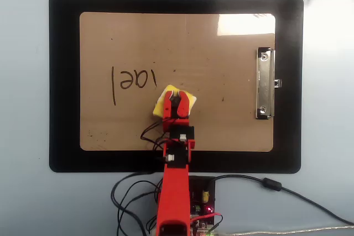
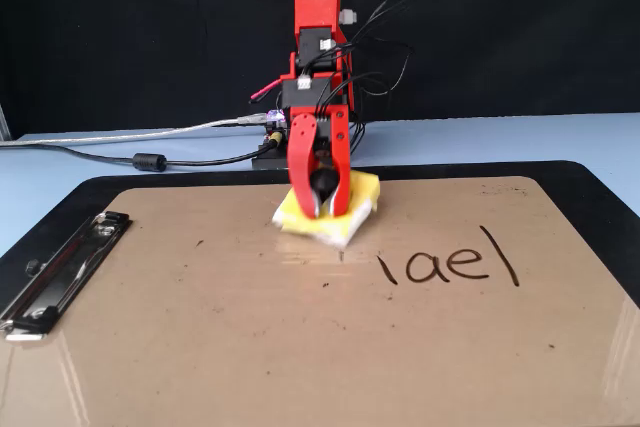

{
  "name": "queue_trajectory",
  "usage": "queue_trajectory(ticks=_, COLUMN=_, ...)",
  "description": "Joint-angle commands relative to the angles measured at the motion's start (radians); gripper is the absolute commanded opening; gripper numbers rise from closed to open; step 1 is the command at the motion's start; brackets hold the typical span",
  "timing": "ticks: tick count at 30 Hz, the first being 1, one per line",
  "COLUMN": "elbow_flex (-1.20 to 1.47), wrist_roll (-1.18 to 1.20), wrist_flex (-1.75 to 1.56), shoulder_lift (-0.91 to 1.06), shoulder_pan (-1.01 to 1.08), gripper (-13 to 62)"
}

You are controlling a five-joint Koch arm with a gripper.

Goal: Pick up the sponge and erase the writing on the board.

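Overhead view: end effector (image 1: 176,103) gripping sponge (image 1: 188,101).

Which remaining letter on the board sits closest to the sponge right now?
The short stroke at the writing's end toward the metal clip, beside the "a". The sponge, clamped in the gripper, lies just past it.

End effector (image 1: 177,102) clamps sponge (image 1: 165,101) on board (image 1: 221,114) — beside writing (image 1: 133,80).

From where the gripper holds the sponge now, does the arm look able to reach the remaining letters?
Probably yes. The gripper holds the sponge on the board just beside the writing, with only bare board between them.
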Motion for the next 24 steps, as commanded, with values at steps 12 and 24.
queue_trajectory(ticks=12, elbow_flex=0.219, wrist_roll=-0.006, wrist_flex=-0.091, shoulder_lift=0.276, shoulder_pan=-0.021, gripper=-8.0)
queue_trajectory(ticks=24, elbow_flex=-0.405, wrist_roll=-0.1, wrist_flex=-0.109, shoulder_lift=-0.385, shoulder_pan=-0.264, gripper=-8.0)
